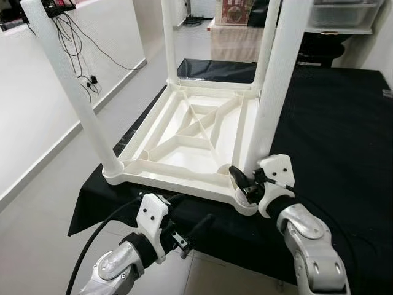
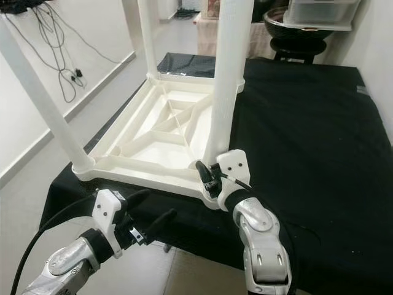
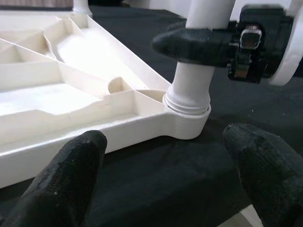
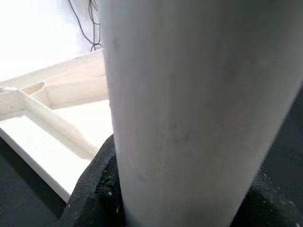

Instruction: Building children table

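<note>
Your white table top [image 1: 184, 144] lies upside down on the black-draped surface [image 1: 331, 123], legs pointing up. Your right end effector [image 1: 249, 184] reaches in low, pinching the near right leg [image 1: 273, 86] at its base (right by the socket). Your left end effector [image 1: 187, 221] hovers spread below the near edge.

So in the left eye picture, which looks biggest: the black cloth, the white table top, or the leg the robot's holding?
1. Black cloth.
2. Upside-down table top.
3. Near-right leg, held low by the right gripper; it looks big because it is close to the camera.
</note>
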Robot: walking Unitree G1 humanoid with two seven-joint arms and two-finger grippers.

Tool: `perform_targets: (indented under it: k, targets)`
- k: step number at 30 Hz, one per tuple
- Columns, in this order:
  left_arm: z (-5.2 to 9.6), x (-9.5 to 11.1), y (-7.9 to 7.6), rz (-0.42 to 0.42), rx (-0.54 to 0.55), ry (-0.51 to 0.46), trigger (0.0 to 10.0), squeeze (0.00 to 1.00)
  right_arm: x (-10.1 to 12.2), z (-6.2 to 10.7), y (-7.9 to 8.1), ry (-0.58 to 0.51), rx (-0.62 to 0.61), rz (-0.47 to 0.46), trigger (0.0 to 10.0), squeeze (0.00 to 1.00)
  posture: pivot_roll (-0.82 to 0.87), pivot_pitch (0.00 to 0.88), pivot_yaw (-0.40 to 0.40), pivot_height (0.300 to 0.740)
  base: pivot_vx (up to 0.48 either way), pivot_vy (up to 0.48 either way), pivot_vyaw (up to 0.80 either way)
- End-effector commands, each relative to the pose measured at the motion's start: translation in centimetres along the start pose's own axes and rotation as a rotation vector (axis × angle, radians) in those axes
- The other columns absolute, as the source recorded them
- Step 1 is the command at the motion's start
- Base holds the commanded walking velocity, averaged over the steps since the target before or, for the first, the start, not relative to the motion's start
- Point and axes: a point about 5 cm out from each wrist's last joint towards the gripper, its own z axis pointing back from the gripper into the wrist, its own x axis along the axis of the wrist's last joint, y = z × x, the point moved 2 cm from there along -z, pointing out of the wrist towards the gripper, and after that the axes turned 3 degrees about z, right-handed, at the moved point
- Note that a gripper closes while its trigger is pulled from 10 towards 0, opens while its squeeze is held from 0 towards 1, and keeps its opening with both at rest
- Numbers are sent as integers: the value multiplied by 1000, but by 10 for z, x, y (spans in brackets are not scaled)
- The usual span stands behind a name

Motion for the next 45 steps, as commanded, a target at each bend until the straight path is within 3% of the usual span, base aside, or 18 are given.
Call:
perform_targets:
  k: [1,2,3,7,8,9,11,13,14,15,16,17,26,28,30,31,32,45]
  targets:
    - [2,-2,2,-7,10,12,10000,0,-35,2,3,171,-1,-5,0,0,-20,148,43,740,0,0,0]
    - [2,-2,2,-7,10,12,10000,0,-35,2,3,171,-1,-5,0,0,-20,148,43,740,0,0,0]
    - [2,-2,3,-6,15,10,10000,0,-31,1,6,168,-3,5,4667,0,-20,147,44,740,0,0,0]
    - [2,-2,3,-5,15,9,10000,0,-28,0,7,164,-14,19,4667,0,-20,147,44,740,0,0,0]
    - [1,-2,3,-5,10,10,10000,0,-23,-5,9,132,60,3,10000,1000,-14,147,49,740,0,0,0]
    - [1,-2,3,-5,10,10,10000,0,-23,-5,9,132,60,3,10000,1000,-14,147,49,740,0,0,0]
    - [1,-2,2,-5,2,13,10000,0,-6,-14,11,32,265,-10,10000,1000,-13,147,50,740,0,0,0]
    - [1,-2,2,-5,2,13,10000,0,-6,-14,11,32,265,-10,10000,1000,-13,147,50,740,0,0,0]
    - [0,-2,1,-5,-1,12,10000,0,1,-16,9,-9,385,5,10000,1000,-4,149,51,740,0,0,0]
    - [0,-2,1,-5,-2,12,10000,0,5,-17,6,-27,484,38,10000,251,-4,149,51,740,0,0,0]
    - [0,-2,1,-5,-2,12,10000,0,5,-17,6,-27,484,38,10000,251,-4,149,51,740,0,0,0]
    - [0,-1,0,-7,-3,12,10000,0,6,-18,3,-28,575,78,10000,0,14,149,53,740,0,0,0]
    - [1,0,-3,-17,-5,12,10000,0,16,-31,-8,-42,749,71,10000,0,50,161,50,740,0,0,0]
    - [3,1,-6,-18,-6,12,10000,0,16,-49,-16,-10,764,80,10000,0,69,175,51,740,0,0,0]
    - [3,1,-7,-19,-7,12,10000,0,16,-51,-18,-9,773,72,10000,0,69,175,51,740,0,0,0]
    - [4,1,-7,-18,-8,12,10000,0,17,-53,-18,-17,787,58,7098,0,76,184,50,740,0,0,0]
    - [4,2,-8,-18,-8,13,10000,0,19,-54,-19,-24,797,45,235,0,78,189,48,740,0,0,0]
    - [7,2,-10,-13,-10,15,10000,0,14,-54,-30,-19,842,8,0,0,75,203,48,740,0,0,0]
